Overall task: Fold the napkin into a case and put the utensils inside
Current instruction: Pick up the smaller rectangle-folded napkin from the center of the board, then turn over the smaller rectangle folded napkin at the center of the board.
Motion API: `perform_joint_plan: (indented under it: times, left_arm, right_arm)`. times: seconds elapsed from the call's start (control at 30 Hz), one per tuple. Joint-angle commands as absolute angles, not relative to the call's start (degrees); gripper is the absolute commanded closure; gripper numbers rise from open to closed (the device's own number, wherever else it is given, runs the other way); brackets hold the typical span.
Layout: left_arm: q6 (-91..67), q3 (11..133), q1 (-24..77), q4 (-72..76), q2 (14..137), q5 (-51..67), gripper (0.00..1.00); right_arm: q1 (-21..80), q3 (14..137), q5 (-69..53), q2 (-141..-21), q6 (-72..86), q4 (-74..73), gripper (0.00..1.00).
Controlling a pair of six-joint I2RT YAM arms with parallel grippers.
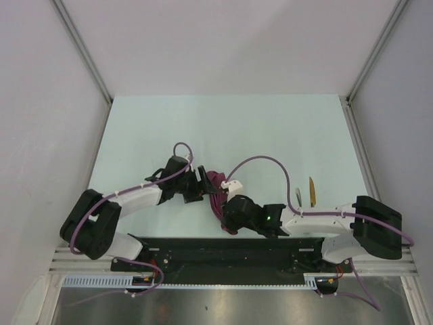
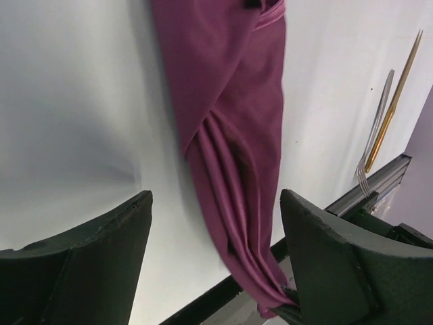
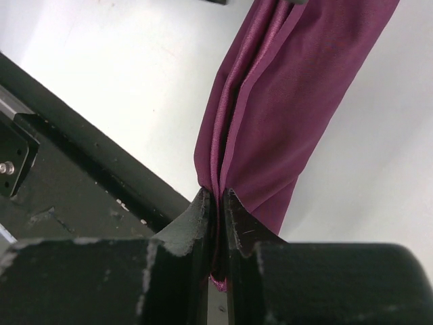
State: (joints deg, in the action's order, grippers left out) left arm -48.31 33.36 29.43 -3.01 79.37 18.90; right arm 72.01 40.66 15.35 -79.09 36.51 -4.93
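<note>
Plum napkin (image 1: 215, 184) sits bunched at frame centre; our right tool (image 3: 216, 200) pinches its end, our left tool (image 2: 215, 203) stands spread over it. Utensils (image 1: 306, 193) lie right, apart; we see open pale table (image 1: 223, 125) toward the top, between white walls (image 1: 40, 101).

The top camera hangs above and behind my arm bases, looking down from far off on the whole table (image 1: 270, 128). My left wrist camera looks out past my left fingers (image 2: 81, 264), my right wrist camera past my right fingers (image 3: 186, 227), both close up over it. All three views share the napkin (image 1: 216, 181).
</note>
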Motion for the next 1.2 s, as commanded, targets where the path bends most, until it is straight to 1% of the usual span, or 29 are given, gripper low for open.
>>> perform_joint_plan:
  times: [0.0,0.17,0.2,0.27,0.3,0.37,0.4,0.47,0.5,0.57,0.6,0.67,0.7,0.73,0.8,0.83,0.9,1.03,1.17]
  left_arm:
    - [-51.1,37.1,30.8,2.7,83.6,20.9,0.22]
    - [-51.9,38.8,32.4,4.5,87.8,21.2,0.38]
    - [-51.9,39.1,32.6,4.2,88.0,20.8,0.49]
    - [-51.8,39.8,32.9,3.3,87.7,19.6,0.6]
    - [-51.7,40.2,33.0,2.7,87.4,18.9,0.69]
    - [-50.6,40.9,33.5,0.5,86.0,15.5,0.75]
    - [-50.0,41.6,33.8,-1.5,85.6,14.3,0.8]
    - [-48.3,44.8,35.0,-6.0,85.5,10.7,0.85]
    - [-47.8,46.0,35.4,-7.2,86.0,9.8,0.91]
    - [-47.2,49.8,37.3,-10.9,86.7,7.6,0.97]
    - [-47.0,52.9,38.0,-12.2,87.8,4.7,1.0]
    - [-46.6,56.5,40.4,-17.4,89.2,1.2,1.0]
    - [-46.3,58.3,41.2,-18.9,90.0,-2.5,1.0]
    - [-46.1,62.1,42.5,-20.5,91.8,-3.8,1.0]
    - [-45.4,68.3,43.9,-25.3,94.1,-7.0,1.0]
    - [-45.3,70.6,45.2,-27.5,96.6,-10.8,1.0]
    - [-45.4,76.0,46.0,-33.6,99.2,-13.2,1.0]
    - [-46.1,76.0,46.4,-35.9,99.2,-15.9,1.0]
    - [-43.1,76.3,46.3,-40.1,97.3,-22.1,1.0]
  right_arm:
    - [71.1,38.9,13.7,-75.3,37.4,-0.6,1.0]
    - [69.7,36.0,12.1,-73.5,38.0,2.8,1.0]
    - [69.5,35.5,11.6,-72.5,38.1,3.6,1.0]
    - [68.8,34.6,11.3,-71.5,38.7,4.2,1.0]
    - [68.6,33.3,10.3,-70.5,39.0,5.3,1.0]
    - [67.1,31.2,8.7,-69.3,39.9,6.9,1.0]
    - [66.5,29.1,7.0,-68.0,40.8,8.6,1.0]
    - [65.0,27.3,5.1,-67.2,41.6,10.1,1.0]
    - [64.3,26.2,2.3,-66.8,42.6,12.5,1.0]
    - [61.3,22.1,-2.3,-65.8,44.2,16.7,1.0]
    - [60.4,20.8,-6.8,-65.7,44.9,21.1,1.0]
    - [58.5,16.9,-10.5,-65.5,47.6,25.7,1.0]
    - [56.9,15.7,-13.7,-65.7,48.5,30.0,1.0]
    - [56.1,13.2,-15.5,-66.4,50.4,32.7,1.0]
    - [53.5,11.2,-19.9,-67.7,52.5,40.2,1.0]
    - [52.8,10.3,-21.3,-68.5,53.5,42.7,1.0]
    - [50.5,9.4,-25.1,-71.6,55.2,47.4,1.0]
    - [48.6,10.5,-29.2,-76.4,55.9,49.7,1.0]
    - [48.8,13.9,-32.1,-79.5,54.5,47.9,1.0]
